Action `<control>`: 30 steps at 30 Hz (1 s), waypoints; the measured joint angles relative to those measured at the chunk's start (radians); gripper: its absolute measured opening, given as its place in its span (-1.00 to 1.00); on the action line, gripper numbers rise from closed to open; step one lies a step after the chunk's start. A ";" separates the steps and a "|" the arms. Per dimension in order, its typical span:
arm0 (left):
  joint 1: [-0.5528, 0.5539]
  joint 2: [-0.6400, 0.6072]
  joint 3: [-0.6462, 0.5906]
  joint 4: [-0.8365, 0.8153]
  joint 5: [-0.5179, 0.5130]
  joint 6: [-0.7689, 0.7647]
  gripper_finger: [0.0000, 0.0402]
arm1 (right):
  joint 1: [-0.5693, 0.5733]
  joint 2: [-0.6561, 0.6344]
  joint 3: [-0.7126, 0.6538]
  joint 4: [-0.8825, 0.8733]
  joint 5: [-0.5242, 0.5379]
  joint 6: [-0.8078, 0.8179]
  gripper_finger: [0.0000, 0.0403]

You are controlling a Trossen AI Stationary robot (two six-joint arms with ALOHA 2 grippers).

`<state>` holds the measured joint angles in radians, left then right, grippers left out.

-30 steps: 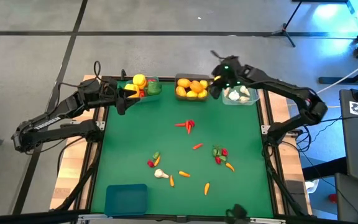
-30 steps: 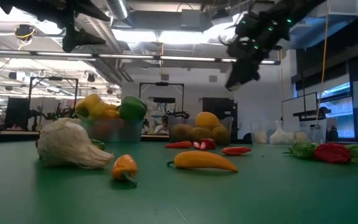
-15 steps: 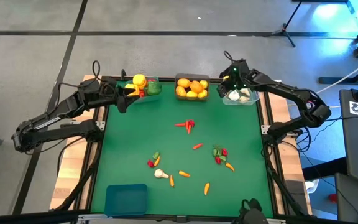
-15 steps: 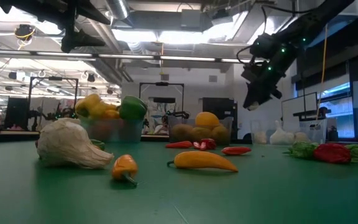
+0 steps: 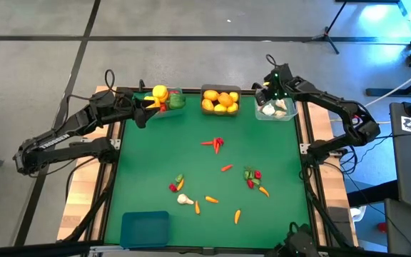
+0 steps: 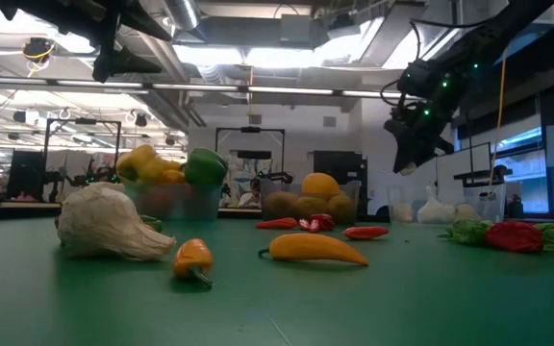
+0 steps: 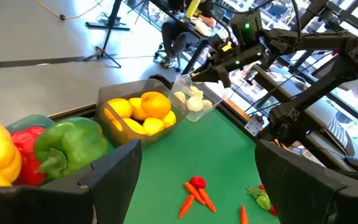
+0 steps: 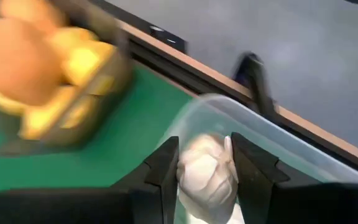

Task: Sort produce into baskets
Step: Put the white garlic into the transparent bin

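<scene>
My right gripper (image 5: 266, 91) hangs over the clear basket (image 5: 277, 111) at the table's far right and is shut on a white garlic bulb (image 8: 207, 171). That basket holds more white garlic. My left gripper (image 7: 194, 186) stands open and holds nothing. It is at the far left beside the teal basket (image 5: 170, 101), which holds yellow, red and green peppers (image 7: 67, 146). The dark grey basket (image 5: 220, 100) between them holds oranges and lemons. Loose chillies (image 5: 216, 144), carrots, a garlic bulb (image 5: 185, 200) and other produce lie on the green mat. My right gripper pinches the garlic bulb by its two opposite sides (image 8: 188, 171) between the two fingers (image 8: 163, 168). The fingers slant down from above. The bulb is lifted clear, over the clear basket's rim (image 8: 241, 118).
An opaque blue basket (image 5: 145, 228) stands at the near left corner. Loose produce lies in clusters at the mat's middle and near right (image 5: 254, 178). The mat between the far baskets and the chillies is bare. Wooden table edges frame the mat.
My right gripper has carried the garlic bulb toward the table's right edge and a little down. It started above the gap beside the dark grey basket and now hangs over the clear basket. It has stayed shut on the bulb.
</scene>
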<state>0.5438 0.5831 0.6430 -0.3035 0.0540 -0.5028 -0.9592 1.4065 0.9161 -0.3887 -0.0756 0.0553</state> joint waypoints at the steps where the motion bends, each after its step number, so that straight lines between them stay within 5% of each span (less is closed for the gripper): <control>1: 0.000 0.000 0.000 0.000 0.000 0.000 0.54 | 0.000 0.001 0.000 -0.011 0.031 0.007 -0.41; 15: 0.000 0.000 0.000 0.000 -0.030 -0.034 0.54 | -0.010 0.001 -0.104 -0.031 0.065 0.120 -0.36; 30: 0.000 0.000 0.000 0.000 -0.030 -0.045 0.54 | -0.010 -0.055 -0.065 -0.066 0.022 0.127 0.29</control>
<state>0.5439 0.5831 0.6430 -0.3038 0.0242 -0.5473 -0.9691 1.3516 0.8516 -0.4544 -0.0532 0.1825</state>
